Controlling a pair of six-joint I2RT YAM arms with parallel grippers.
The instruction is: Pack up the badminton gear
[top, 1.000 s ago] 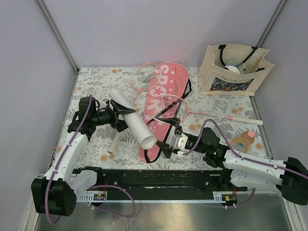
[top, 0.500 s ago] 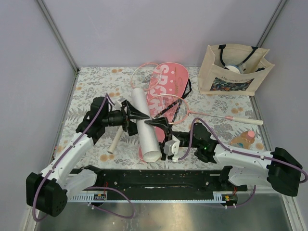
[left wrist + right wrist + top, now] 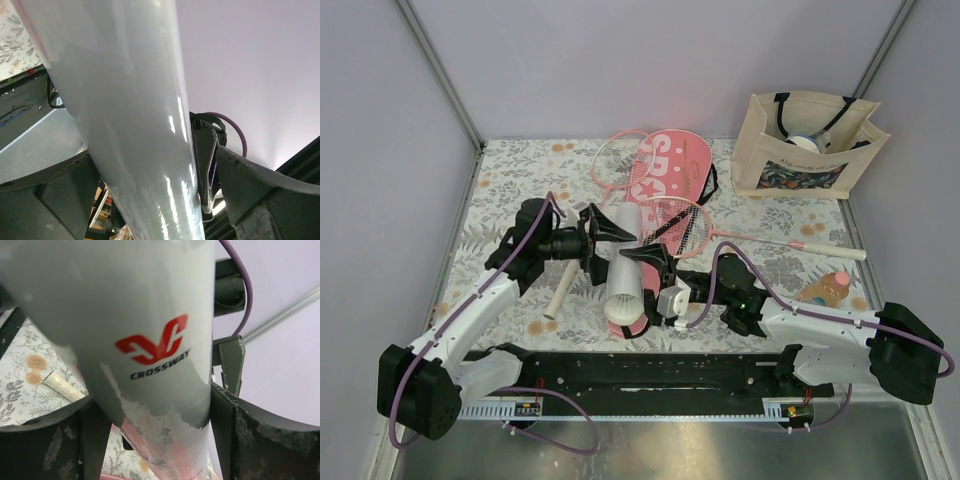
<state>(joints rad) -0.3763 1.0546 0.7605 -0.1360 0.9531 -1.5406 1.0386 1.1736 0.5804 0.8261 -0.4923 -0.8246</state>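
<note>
The white tube (image 3: pixel 625 275) is held off the table, its open end towards the arms' bases. My left gripper (image 3: pixel 610 240) is open around its middle from the left; the tube fills the left wrist view (image 3: pixel 130 100). My right gripper (image 3: pixel 642 268) grips it from the right, and both fingers press its sides in the right wrist view (image 3: pixel 150 315). The pink "SPORT" cover (image 3: pixel 665 165) lies behind and under the tube. One pink racket (image 3: pixel 680 225) rests on the cover, its handle pointing right. The other racket's head (image 3: pixel 615 160) lies left of the cover, and its white handle (image 3: pixel 560 290) is below my left arm.
A beige tote bag (image 3: pixel 805 150) stands at the back right. A small peach bottle (image 3: pixel 825 288) lies at the right, near my right arm. The black rail (image 3: pixel 650 370) runs along the table's near edge. Grey walls close in the left, back and right sides.
My left gripper has carried the tube rightwards and tipped its open end up. My right gripper has moved left and closed its fingers around the tube.
</note>
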